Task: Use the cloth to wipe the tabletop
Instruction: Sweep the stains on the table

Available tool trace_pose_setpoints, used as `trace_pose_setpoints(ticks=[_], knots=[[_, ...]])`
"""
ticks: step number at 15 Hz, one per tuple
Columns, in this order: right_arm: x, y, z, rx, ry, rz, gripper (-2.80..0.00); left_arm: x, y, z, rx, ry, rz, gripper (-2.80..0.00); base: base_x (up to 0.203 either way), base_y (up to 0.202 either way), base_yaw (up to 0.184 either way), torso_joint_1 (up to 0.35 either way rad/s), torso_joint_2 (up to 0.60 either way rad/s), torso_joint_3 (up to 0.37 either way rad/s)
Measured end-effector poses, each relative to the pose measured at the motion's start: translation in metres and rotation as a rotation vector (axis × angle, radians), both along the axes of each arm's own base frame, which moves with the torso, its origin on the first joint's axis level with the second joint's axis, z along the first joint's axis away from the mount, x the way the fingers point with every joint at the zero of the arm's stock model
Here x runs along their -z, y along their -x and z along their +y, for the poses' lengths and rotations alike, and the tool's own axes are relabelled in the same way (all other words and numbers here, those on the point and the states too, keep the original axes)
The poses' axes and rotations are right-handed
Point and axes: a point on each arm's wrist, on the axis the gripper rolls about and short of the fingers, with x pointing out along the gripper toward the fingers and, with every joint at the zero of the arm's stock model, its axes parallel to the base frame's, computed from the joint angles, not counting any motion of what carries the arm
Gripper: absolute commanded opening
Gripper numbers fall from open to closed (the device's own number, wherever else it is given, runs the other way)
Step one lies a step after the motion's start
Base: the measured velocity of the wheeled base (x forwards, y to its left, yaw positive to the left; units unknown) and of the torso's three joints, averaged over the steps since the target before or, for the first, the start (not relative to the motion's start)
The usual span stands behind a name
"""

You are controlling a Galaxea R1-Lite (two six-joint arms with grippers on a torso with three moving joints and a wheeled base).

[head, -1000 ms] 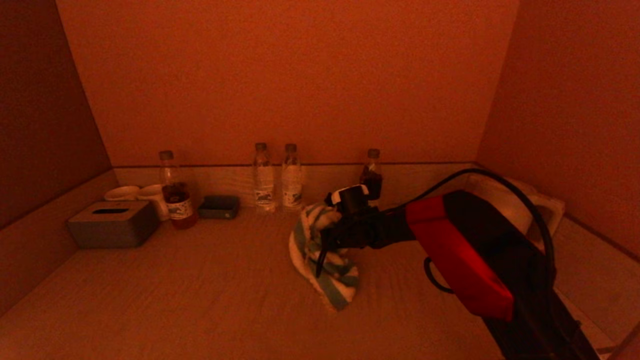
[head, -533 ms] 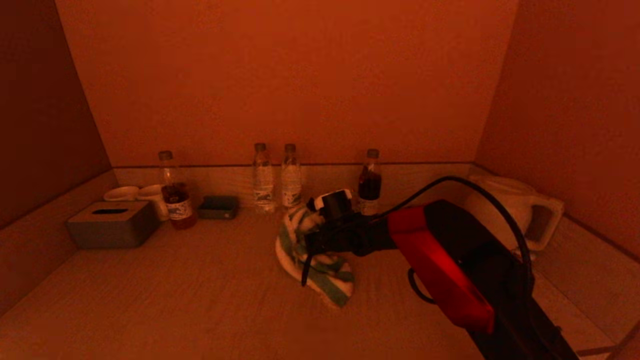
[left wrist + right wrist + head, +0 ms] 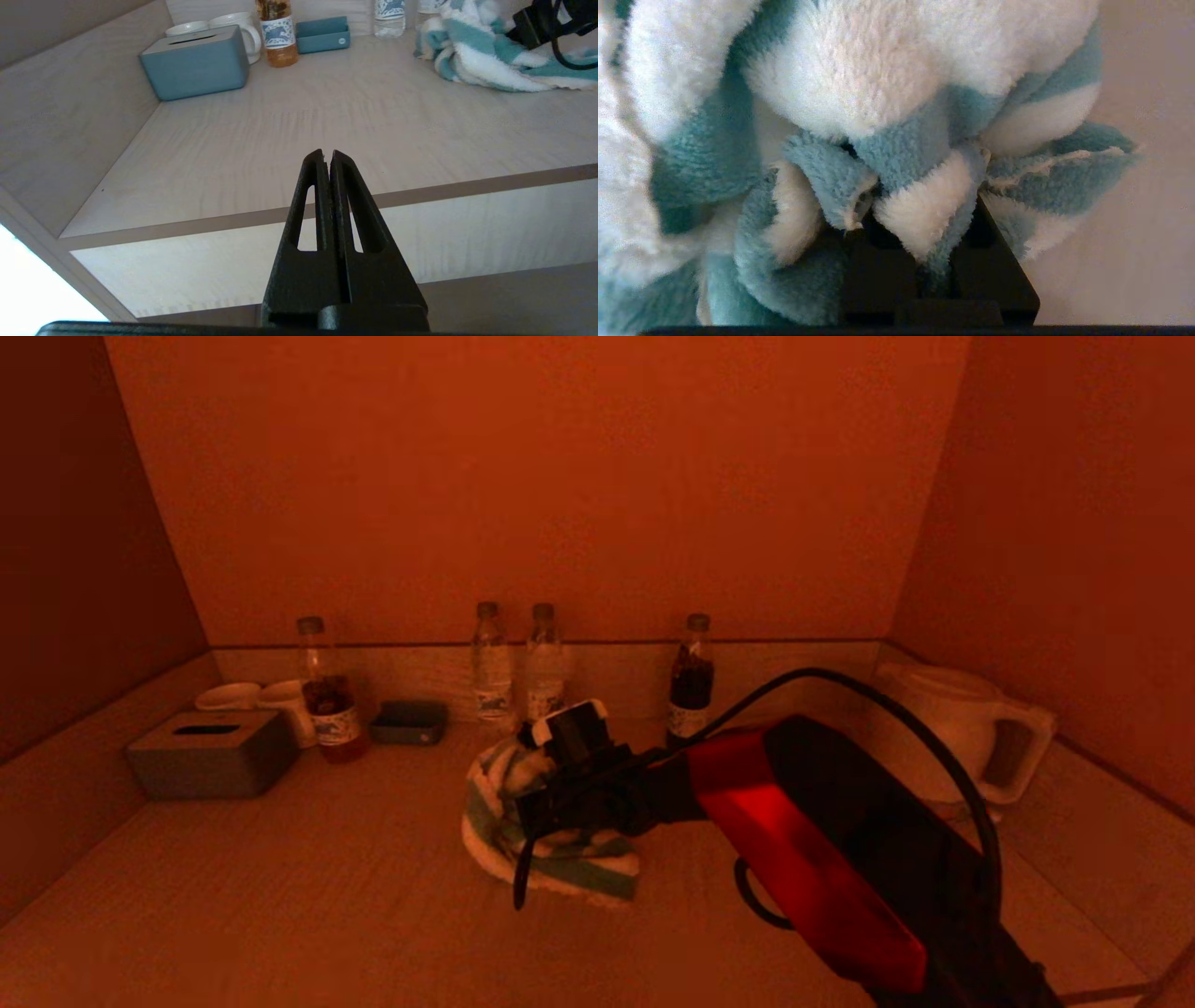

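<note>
A fluffy blue-and-white striped cloth point(image 3: 551, 859) lies bunched on the pale wood tabletop point(image 3: 327, 896), near its middle. My right gripper point(image 3: 523, 793) is shut on the cloth and presses it to the surface; in the right wrist view the cloth point(image 3: 896, 116) is pinched between the jaws and hides the fingertips. The cloth also shows in the left wrist view point(image 3: 476, 60). My left gripper point(image 3: 325, 156) is shut and empty, parked low in front of the table's front edge, out of the head view.
Along the back stand a tea bottle point(image 3: 324, 695), two water bottles point(image 3: 492, 667), a dark drink bottle point(image 3: 693, 677) and a small blue tray point(image 3: 409, 721). A tissue box point(image 3: 210, 753) and two cups point(image 3: 257, 698) sit back left. A white kettle point(image 3: 962, 728) stands right.
My right gripper has dragged the cloth to the left across the tabletop, away from the dark bottle. The left arm has not moved.
</note>
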Motion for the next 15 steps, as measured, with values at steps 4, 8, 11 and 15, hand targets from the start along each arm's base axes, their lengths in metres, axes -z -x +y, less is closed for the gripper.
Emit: trace_pose_setpoints(ticks=[4,8,11,15], knots=[[-0.011,0.035,0.011,-0.060,0.017,0.028,-2.80,0.000,0.000,0.000,-0.001,0.000,0.000,-2.80,0.000,0.000,0.000,0.000,0.00,0.000],[-0.024,0.052,0.007,-0.077,0.020,0.034,-2.80,0.000,0.000,0.000,0.000,0.000,0.000,-2.80,0.000,0.000,0.000,0.000,0.00,0.000],[-0.024,0.077,-0.014,-0.082,0.062,0.090,-2.80,0.000,0.000,0.000,-0.001,0.000,0.000,-2.80,0.000,0.000,0.000,0.000,0.00,0.000],[-0.017,0.121,-0.053,-0.082,0.121,0.159,-2.80,0.000,0.000,0.000,0.000,0.000,0.000,-2.80,0.000,0.000,0.000,0.000,0.00,0.000]])
